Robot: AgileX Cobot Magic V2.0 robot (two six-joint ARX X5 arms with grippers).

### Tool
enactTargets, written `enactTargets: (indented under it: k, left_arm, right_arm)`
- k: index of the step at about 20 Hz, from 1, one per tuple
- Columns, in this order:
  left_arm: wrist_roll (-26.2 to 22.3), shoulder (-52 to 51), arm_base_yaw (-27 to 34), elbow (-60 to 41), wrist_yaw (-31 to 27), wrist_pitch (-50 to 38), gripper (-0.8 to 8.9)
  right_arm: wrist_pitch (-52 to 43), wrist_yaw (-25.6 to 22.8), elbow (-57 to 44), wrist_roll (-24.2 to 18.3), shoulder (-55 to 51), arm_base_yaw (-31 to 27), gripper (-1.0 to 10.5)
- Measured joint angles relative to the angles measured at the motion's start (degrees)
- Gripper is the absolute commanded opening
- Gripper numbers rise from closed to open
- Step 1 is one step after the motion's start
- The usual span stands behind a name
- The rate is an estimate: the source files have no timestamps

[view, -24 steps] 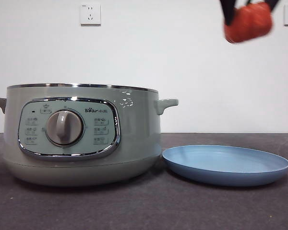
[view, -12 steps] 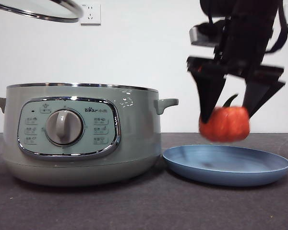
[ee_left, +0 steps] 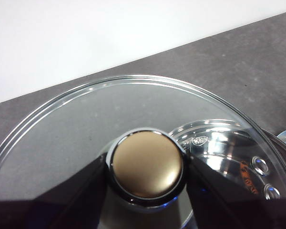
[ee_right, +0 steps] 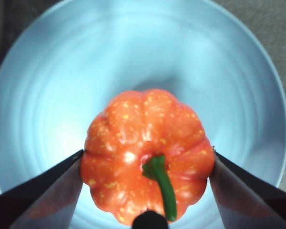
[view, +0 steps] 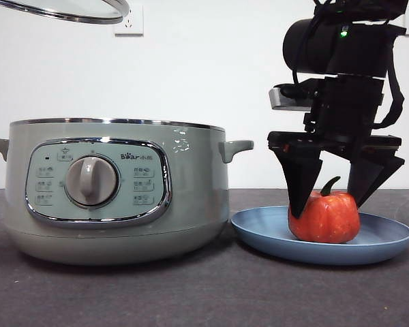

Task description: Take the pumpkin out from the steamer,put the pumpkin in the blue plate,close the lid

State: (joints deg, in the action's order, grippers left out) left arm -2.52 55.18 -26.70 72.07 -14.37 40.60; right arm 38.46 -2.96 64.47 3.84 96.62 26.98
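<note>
On the blue plate (view: pixel 382 242), beside the steamer (view: pixel 116 191), I see the pumpkin (view: pixel 325 218) sitting upright with its green stem up, and my right gripper (view: pixel 334 187) straddles it from above, a jaw flush against each flank, so I read it as pinching the pumpkin. Up above the open steamer, my left gripper (ee_left: pixel 145 167) clamps its jaws on the knob of the lid (ee_left: pixel 86 114), holding the glass aloft.
</note>
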Motion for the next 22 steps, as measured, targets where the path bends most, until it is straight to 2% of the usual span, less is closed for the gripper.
enactTargets:
  k: [2,5,6,10,13,16,19,22]
  left_arm:
    - [0.0,0.0,0.0,0.0,0.0,0.02,-0.09]
    - [0.0,0.0,0.0,0.0,0.02,0.02,-0.09]
    - [0.0,0.0,0.0,0.0,0.02,0.04,-0.09]
    - [0.0,0.0,0.0,0.0,2.97,0.66,-0.09]
    - [0.0,0.0,0.0,0.0,3.1,0.7,-0.09]
    - [0.0,0.0,0.02,0.0,3.28,0.7,-0.09]
    - [0.0,0.7,0.0,0.0,6.82,0.61,-0.09]
    - [0.0,2.97,0.0,0.0,7.89,0.55,-0.09]
  right_arm:
    - [0.09,0.0,0.0,0.0,0.13,0.0,3.0]
    - [0.24,0.0,0.02,0.0,0.31,0.0,5.7]
    - [0.24,0.0,0.02,0.02,0.31,0.0,6.2]
    - [1.11,0.0,-0.02,0.48,0.92,0.09,6.3]
    - [1.62,0.02,-0.09,0.52,-0.02,0.44,6.3]
    - [1.92,0.0,-0.15,0.94,-6.29,0.74,6.3]
    - [1.97,-0.04,-0.15,1.14,-14.14,0.74,6.3]
    - [2.01,-0.04,-0.15,1.14,-20.87,0.74,6.3]
